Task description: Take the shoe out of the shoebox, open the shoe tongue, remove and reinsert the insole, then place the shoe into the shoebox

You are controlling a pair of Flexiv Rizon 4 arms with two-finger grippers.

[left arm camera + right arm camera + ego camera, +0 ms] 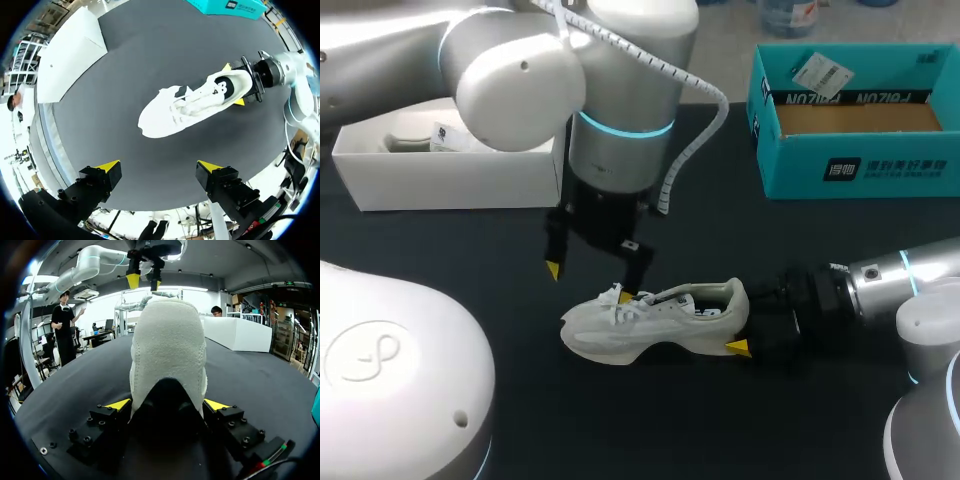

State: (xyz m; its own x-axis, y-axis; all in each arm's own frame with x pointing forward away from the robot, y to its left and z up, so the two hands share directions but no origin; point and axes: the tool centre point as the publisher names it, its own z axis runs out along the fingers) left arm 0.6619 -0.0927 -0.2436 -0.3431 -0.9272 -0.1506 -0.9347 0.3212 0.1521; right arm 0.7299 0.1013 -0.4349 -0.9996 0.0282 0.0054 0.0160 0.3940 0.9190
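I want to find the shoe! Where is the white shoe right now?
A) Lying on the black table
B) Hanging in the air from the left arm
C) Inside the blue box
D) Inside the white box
A: the white shoe lies on its sole on the black table, outside both boxes, with its heel gripped by the right end effector.

Claw spread wide — white shoe ahead.
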